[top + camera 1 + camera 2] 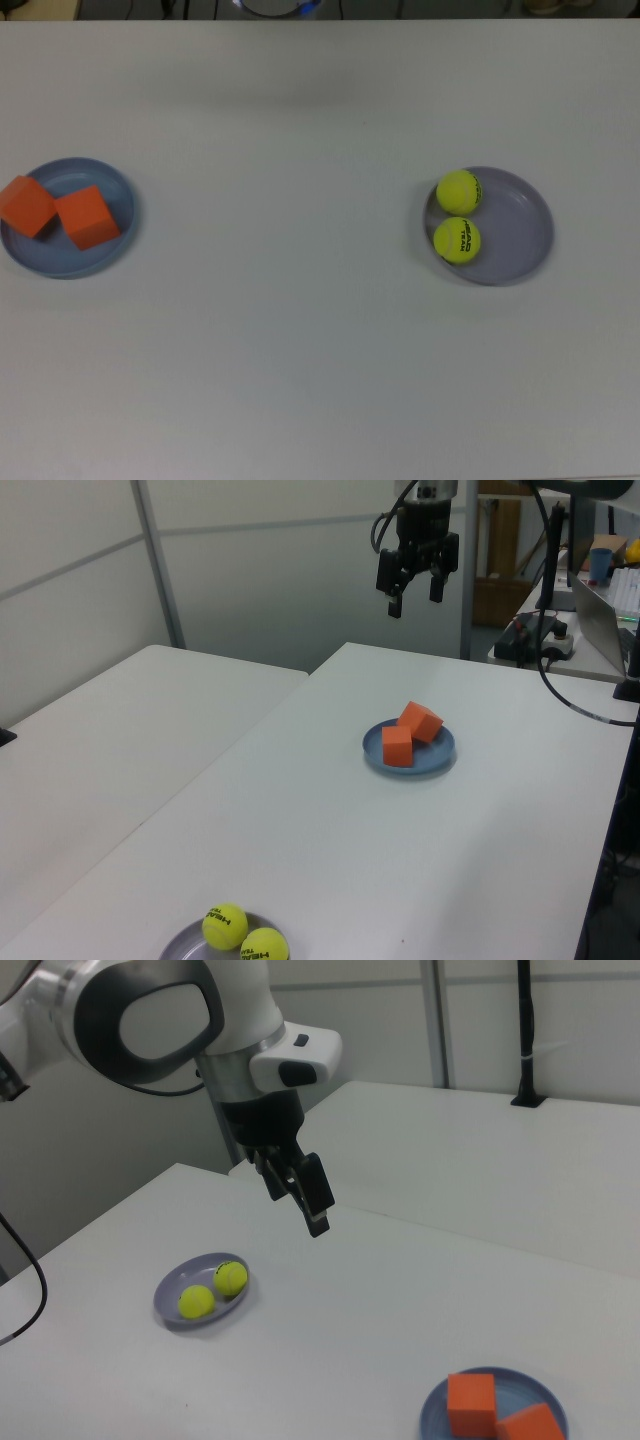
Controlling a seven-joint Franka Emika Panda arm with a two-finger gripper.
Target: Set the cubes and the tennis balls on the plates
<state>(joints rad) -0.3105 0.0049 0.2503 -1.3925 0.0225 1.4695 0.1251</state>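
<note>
The top view looked straight down on the table (pixel 320 330), with the blue plate (pixel 68 256) at the top view's left and the lavender plate (pixel 515 235) at its right. The left view stood past the lavender plate's (pixel 180 947) end, facing along the table toward the end effector (pixel 414 588). The right view faced back from beside the blue plate (pixel 440 1415). All three shared both plates.
</note>
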